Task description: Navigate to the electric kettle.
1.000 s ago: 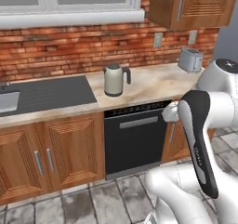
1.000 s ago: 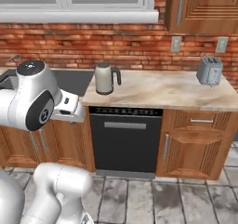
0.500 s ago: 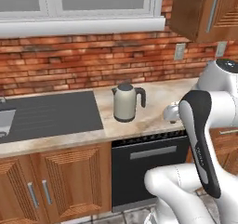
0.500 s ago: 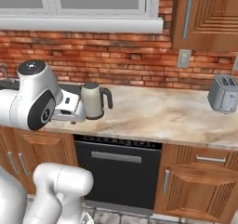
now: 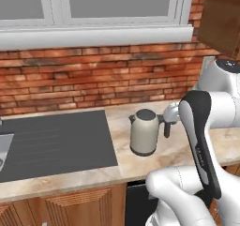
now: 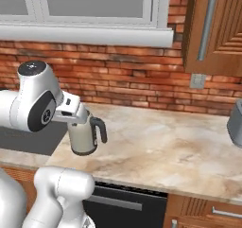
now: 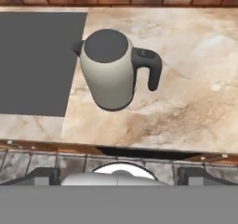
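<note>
Beige and dark-lidded, one electric kettle [image 5: 146, 132] [image 6: 84, 133] [image 7: 110, 69] is seen upright on the marble counter [image 6: 170, 149], just beside one dark draining board [image 5: 51, 143]. The gripper is open.

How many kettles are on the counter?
1. The kettle stands upright on the counter, just right of the dark draining board, handle toward the right. More could sit beyond the edges of the pictures.
</note>
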